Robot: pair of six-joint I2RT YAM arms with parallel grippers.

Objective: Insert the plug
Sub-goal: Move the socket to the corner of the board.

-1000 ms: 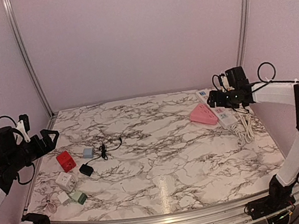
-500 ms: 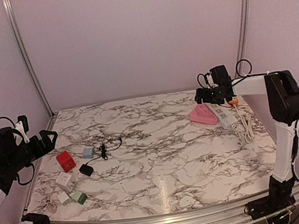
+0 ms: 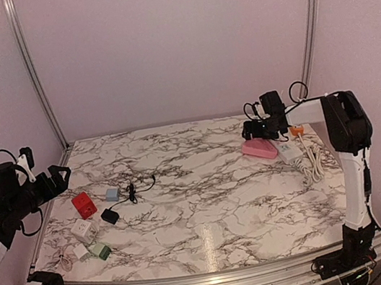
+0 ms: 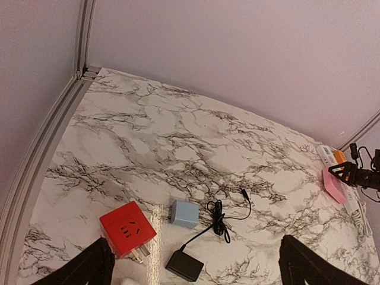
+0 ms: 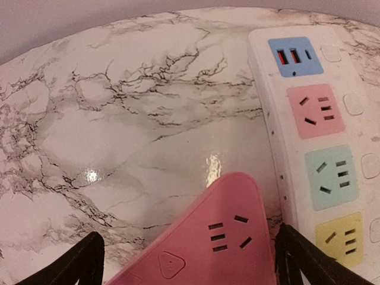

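A marble-patterned table top [image 3: 198,185] carries everything. The left gripper [image 3: 61,176] hangs above the table's left edge, jaws spread wide and holding nothing. The right gripper [image 3: 249,133] hovers at the far right over a pink triangular socket block [image 5: 219,237], its jaws also spread wide with nothing between them. A long white power strip with coloured sockets [image 5: 314,136] lies just beside the pink block. Near the left edge sit a red cube adapter with exposed prongs [image 4: 126,228] and a white cube adapter [image 3: 82,230]. The black plug adapter with a thin coiled cord [image 4: 184,266] lies beside the red cube, well apart from the strip, with a small pale-blue block [image 4: 183,214] close by.
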